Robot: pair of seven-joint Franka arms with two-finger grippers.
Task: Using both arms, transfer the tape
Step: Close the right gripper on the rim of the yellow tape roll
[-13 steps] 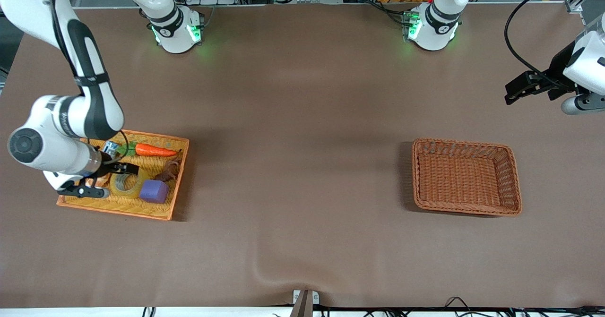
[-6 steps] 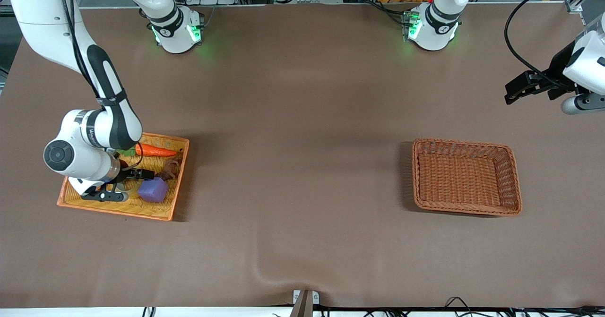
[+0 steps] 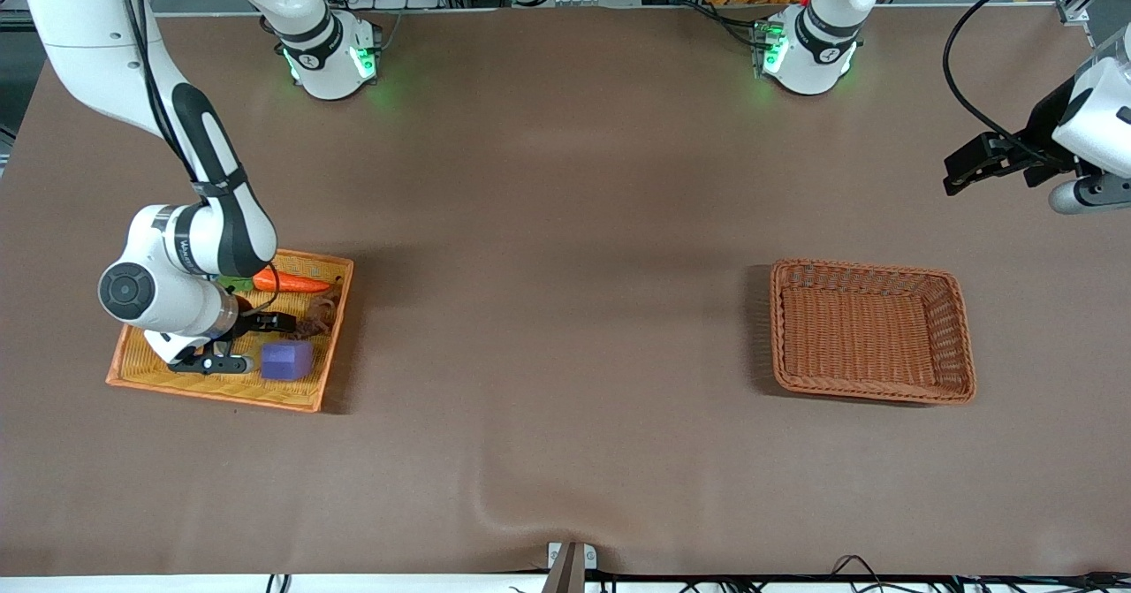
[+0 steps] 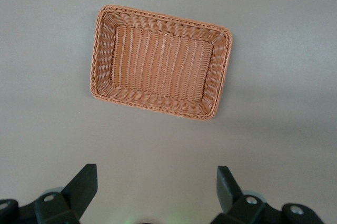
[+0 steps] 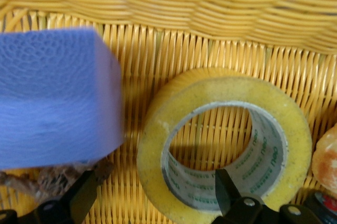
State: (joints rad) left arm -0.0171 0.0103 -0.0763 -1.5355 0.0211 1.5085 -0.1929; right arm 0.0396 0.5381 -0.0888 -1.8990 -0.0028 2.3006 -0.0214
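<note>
Tape (image 5: 158, 145) flat on the weave of the yellow tray (image 3: 221, 391), hole facing up, so no long axis to line up with, only the ring wall to catch. Lying just beside the purple cube (image 5: 52, 98), toward the right arm's end of the table, hidden under the wrist in the front view. Right gripper (image 5: 154, 190) low in the tray and right on it, jaws wide apart and nothing clamped: one finger (image 5: 226, 184) down inside the hole, the other (image 5: 84, 197) outside the ring, in the gap next to the cube. Wall of the roll thus between the two pads, likely ready for a straight squeeze. Tight on the cube's flank, though, so a nudge of the cube quite possible.

Left gripper (image 3: 959, 173) well apart, waiting above the table's left-arm end, fingers also spread, empty, looking down at the brown basket (image 4: 100, 50).

Against a second ago: right wrist lower and swung over the roll, then plain to see beside the cube in the front view, now covered. Cube (image 3: 286, 359) turned slightly, carrot (image 3: 292, 282) and left arm unchanged
</note>
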